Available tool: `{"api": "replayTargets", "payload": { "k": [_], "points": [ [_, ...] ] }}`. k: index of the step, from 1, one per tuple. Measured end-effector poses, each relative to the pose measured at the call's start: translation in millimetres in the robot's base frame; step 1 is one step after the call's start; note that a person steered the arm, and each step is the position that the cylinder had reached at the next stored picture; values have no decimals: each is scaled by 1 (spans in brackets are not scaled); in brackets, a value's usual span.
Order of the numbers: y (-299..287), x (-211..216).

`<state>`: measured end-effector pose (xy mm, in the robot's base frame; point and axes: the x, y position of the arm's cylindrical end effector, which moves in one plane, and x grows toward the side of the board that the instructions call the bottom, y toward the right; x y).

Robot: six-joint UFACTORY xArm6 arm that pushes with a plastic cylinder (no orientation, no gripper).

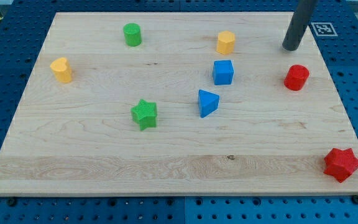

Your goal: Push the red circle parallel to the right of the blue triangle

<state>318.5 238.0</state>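
Note:
The red circle point(296, 77) stands on the wooden board at the view's right. The blue triangle point(207, 102) lies near the middle, to the left of the red circle and lower in the view. My tip point(289, 47) rests on the board just above the red circle, slightly to its left, with a small gap between them.
A blue cube point(223, 72) sits just above the triangle. A yellow hexagon point(225, 42) is above that. A green star point(144, 114), a green circle point(132, 34), a yellow heart-like block point(61, 70) and a red star point(342, 164) also lie on the board point(104, 162).

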Motion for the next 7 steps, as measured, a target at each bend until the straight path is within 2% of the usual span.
{"api": "replayTargets", "payload": {
  "k": [3, 4, 5, 6, 7],
  "points": [
    [4, 17],
    [3, 35],
    [-14, 45],
    [-29, 46],
    [-17, 46]
  ]
}}
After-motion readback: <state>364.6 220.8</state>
